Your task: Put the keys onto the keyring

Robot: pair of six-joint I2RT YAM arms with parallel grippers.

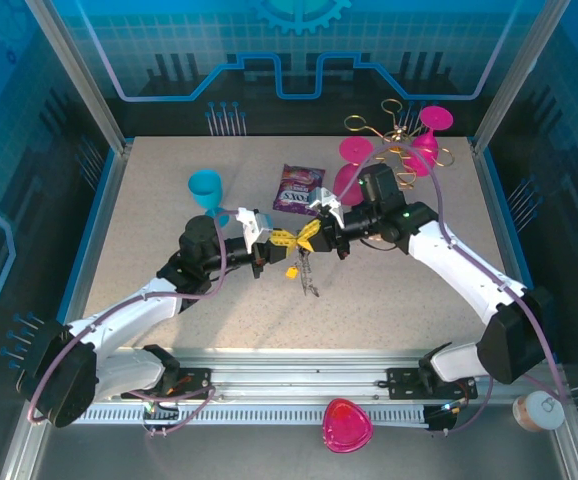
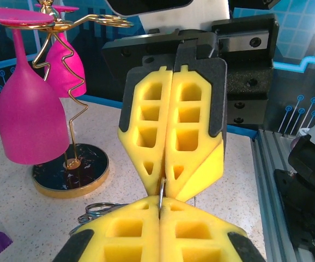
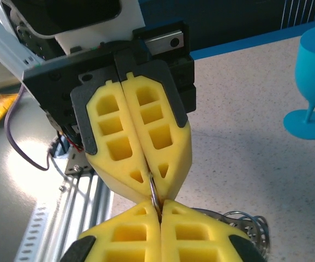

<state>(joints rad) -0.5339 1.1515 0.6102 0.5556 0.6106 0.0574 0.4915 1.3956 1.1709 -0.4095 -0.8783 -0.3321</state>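
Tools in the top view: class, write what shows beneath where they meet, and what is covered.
Small dark keys and an orange-yellow tab show below the left tool and right tool. The keyring is mostly hidden in their grip.

Keyring (image 2: 161, 191): only a short arc of wire shows where the yellow pads (image 2: 193, 164) meet; the rest is hidden between them. Keys (image 1: 307, 272): too small to count. Blue goblet (image 3: 314, 82): cropped by the right edge of the right wrist view.
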